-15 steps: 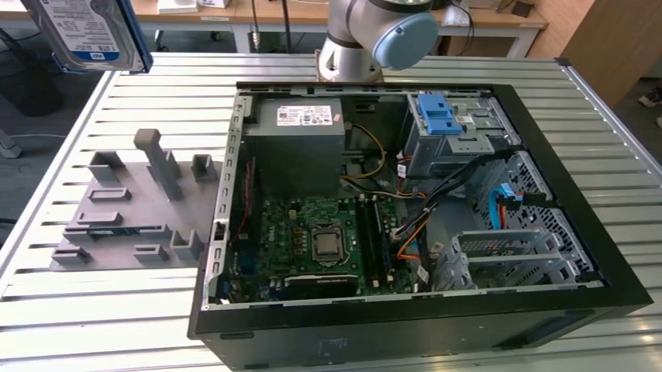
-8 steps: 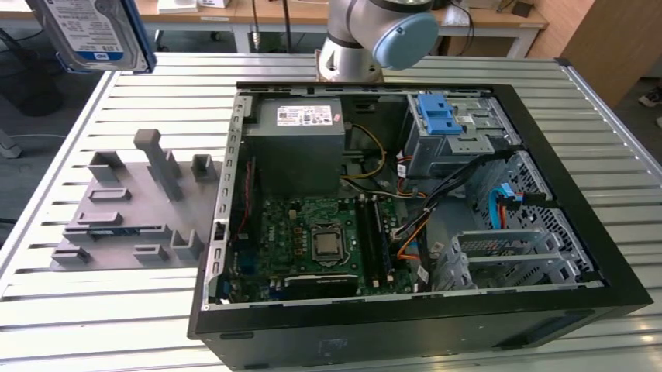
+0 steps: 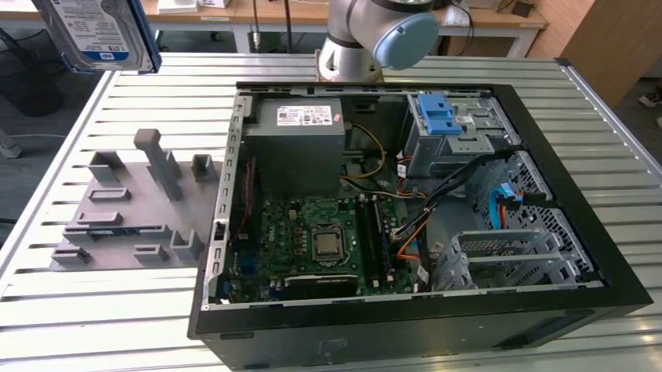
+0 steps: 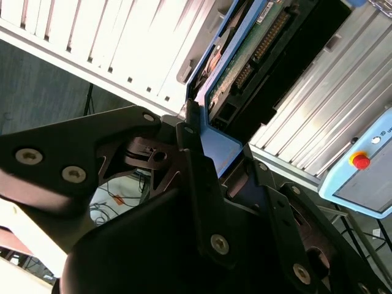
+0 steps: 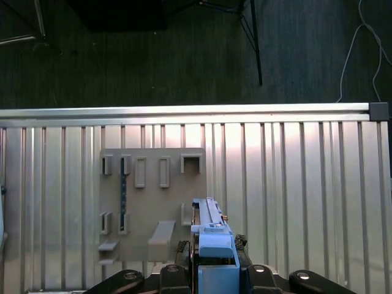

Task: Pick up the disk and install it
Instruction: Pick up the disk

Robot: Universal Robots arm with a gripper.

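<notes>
The black two-fingered gripper [image 4: 214, 153] is clamping the flat silver hard disk with blue plastic carrier rails [image 4: 245, 58], its dark fingers [image 4: 195, 171] pressing on either side of one blue rail while the disk's green circuit-board underside is showing in the second wrist view. In the exterior view the disk [image 3: 98, 31] is hanging in the air with its white-and-blue label facing the camera, well clear of the ribbed aluminium tabletop [image 3: 104, 310]. In the first wrist view the disk [image 5: 211, 236] is showing edge-on, hovering over the tabletop beside the flat grey plastic fixture plate with upright slots [image 5: 153, 202]. That plate [image 3: 135, 209] is lying near the tabletop's edge on the exterior view's left, just beside the open black computer case [image 3: 414, 318], which is occupying the tabletop's middle. Inside the case, a grey power-supply box [image 3: 300, 151], a green motherboard [image 3: 310, 240] and a blue plastic latch [image 3: 439, 116] on a metal cage are sitting. The grey robot arm [image 3: 367, 35] is standing at the tabletop's far edge.
</notes>
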